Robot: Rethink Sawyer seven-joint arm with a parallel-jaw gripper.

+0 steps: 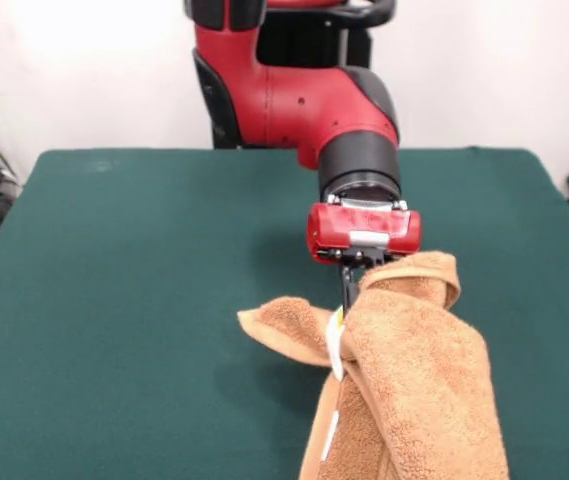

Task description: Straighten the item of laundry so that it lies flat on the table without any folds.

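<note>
Front view only, just 1 camera here. Big rectangular table [114, 300] with a dark green felt-like top, filling most of the frame. Red and black robot arm [304, 100] coming down from the top centre, ending in a red gripper [354, 283] a bit right of the middle. Pinched on the fluffy orange-tan terry-cloth towel [414, 390], clamped right at the top fold just under the red housing. Only 1 dark finger [347, 285] showing, rest buried in the cloth.

Towel hoisted up off the table, hanging in a bunched, draped lump at the lower right of the frame and running out past the bottom edge. 1 corner sticking out to the left around lower centre, a rolled hump at the top right beside the gripper. Thin white tag strip [335, 345] down the left edge of the hanging part. Definitely not flat, lots of folds. Can't tell how much of it touches the table lower down.
</note>
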